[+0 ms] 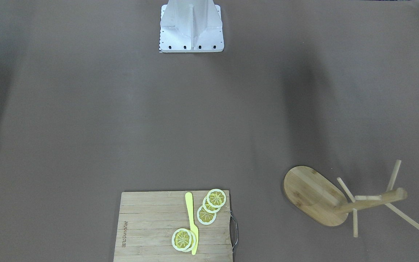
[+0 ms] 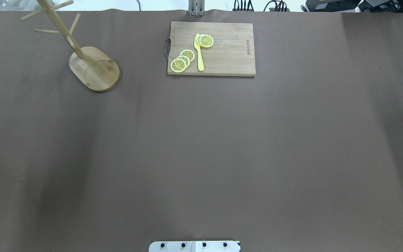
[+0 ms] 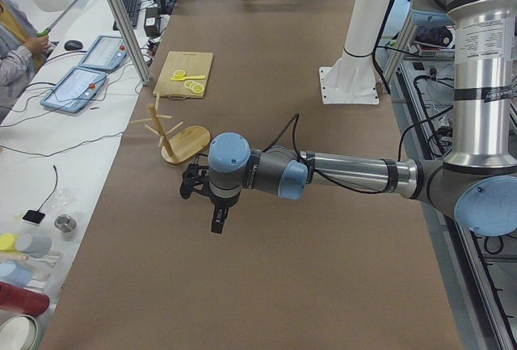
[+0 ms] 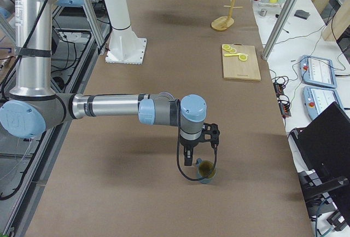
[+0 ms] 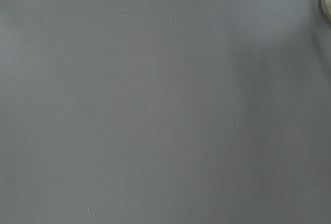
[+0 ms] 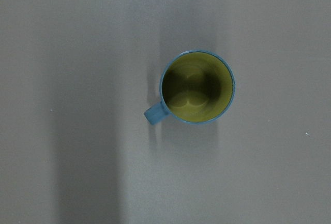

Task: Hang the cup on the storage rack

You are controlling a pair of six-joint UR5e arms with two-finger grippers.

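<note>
Just below the right jaws stands the cup (image 6: 197, 87), upright (both arms' jaws: clenched or released, cannot tell).

one cup (image 6: 196, 87), one rack (image 2: 94, 68), five lemon slices (image 1: 206, 214)

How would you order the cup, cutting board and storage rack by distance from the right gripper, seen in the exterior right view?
1. cup, right by the right gripper.
2. cutting board, mid-table, operators' side.
3. storage rack, far end.
</note>
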